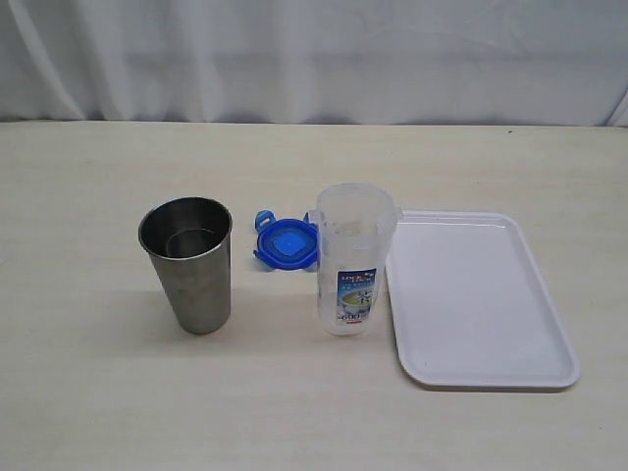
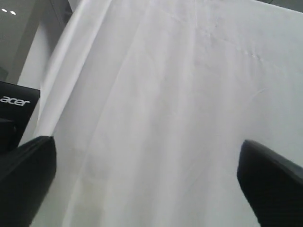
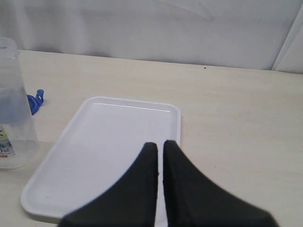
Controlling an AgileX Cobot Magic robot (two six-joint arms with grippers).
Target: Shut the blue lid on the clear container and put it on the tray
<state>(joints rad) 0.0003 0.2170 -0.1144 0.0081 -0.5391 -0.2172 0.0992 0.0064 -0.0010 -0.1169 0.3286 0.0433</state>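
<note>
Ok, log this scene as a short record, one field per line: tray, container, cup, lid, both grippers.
tray: white, flat on the table, nothing on it
clear container: upright, open-topped, on the table just left of the tray
steel cup: upright, left of the clear container
blue lid: off the clear container, lying on the table between it and the steel cup
left gripper: open, holding nothing
right gripper: shut, holding nothing

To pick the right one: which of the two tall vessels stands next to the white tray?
The clear container, see-through with a printed label, beside the tray. The steel cup is opaque metal and stands farther off, past the blue lid.
</note>
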